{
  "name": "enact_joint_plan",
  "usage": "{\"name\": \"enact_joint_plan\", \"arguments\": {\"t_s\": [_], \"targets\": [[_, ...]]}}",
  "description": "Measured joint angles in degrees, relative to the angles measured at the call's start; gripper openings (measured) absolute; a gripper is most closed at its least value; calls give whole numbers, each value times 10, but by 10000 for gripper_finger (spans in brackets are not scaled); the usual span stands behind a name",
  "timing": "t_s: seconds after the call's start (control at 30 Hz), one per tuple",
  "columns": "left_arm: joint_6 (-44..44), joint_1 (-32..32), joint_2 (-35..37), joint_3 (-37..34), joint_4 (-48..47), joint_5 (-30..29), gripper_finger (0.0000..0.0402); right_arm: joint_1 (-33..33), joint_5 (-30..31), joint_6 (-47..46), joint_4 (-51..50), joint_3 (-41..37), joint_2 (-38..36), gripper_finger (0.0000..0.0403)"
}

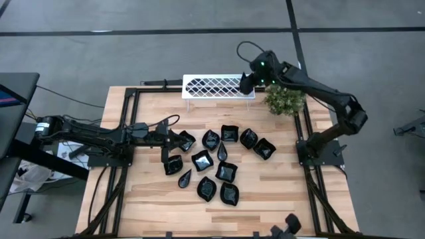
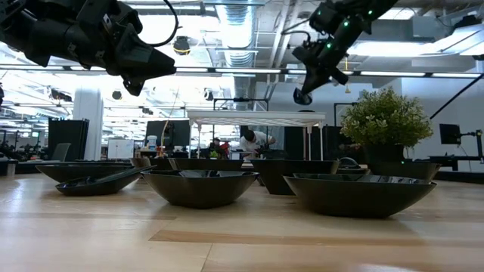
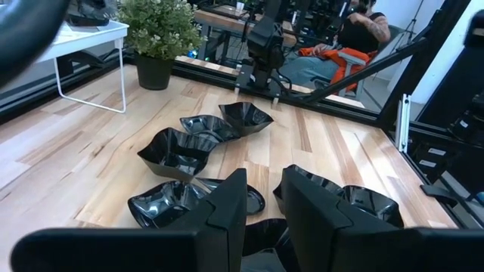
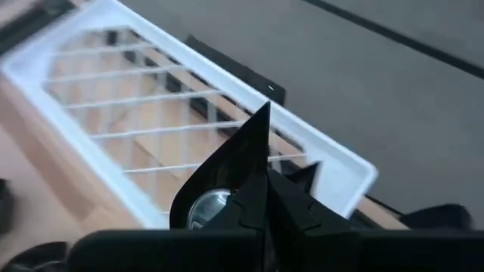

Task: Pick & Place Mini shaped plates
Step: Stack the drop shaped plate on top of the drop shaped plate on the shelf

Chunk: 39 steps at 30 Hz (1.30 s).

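Several glossy black mini shaped plates (image 1: 219,162) lie scattered on the wooden table's middle, rims up, and show close in the low view (image 2: 200,185) and the left wrist view (image 3: 181,151). My left gripper (image 1: 176,139) hovers open above the left plates of the group, with nothing between its fingers (image 3: 261,177). My right gripper (image 1: 247,85) is raised over the right end of the white lattice rack (image 1: 216,86), shut on one black plate (image 4: 227,174). It is high above the table in the low view (image 2: 302,94). My right gripper pinches a black plate between its two shut fingers, which slant down toward the table's far side. The plate stands on edge in the hold, its pointed end (image 4: 261,125) sticking out past the fingertips. It is lifted clear, above the rack (image 4: 151,98).
A green potted plant (image 1: 284,99) stands just right of the rack at the far right corner. Black frame rails (image 1: 126,119) run along the table's sides. Bare wood lies near the front edge. A person sits in the room beyond the table (image 3: 363,30).
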<state>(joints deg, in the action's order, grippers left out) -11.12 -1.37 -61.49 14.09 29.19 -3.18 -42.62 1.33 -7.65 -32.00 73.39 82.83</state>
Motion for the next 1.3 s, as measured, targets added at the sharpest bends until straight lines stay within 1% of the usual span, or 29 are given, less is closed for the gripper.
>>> {"name": "enact_joint_plan", "arguments": {"t_s": [0.1,0.27,0.67,1.3], "targets": [[1,0,0,0,0,0,88,-18,-1,7,-12,15,21,0],[1,0,0,0,0,0,88,-36,-29,7,-10,18,36,0],[1,0,0,0,4,0,88,-36,-30,7,-36,18,37,0],[4,0,0,0,4,0,88,-35,-28,1,-36,18,37,0]]}}
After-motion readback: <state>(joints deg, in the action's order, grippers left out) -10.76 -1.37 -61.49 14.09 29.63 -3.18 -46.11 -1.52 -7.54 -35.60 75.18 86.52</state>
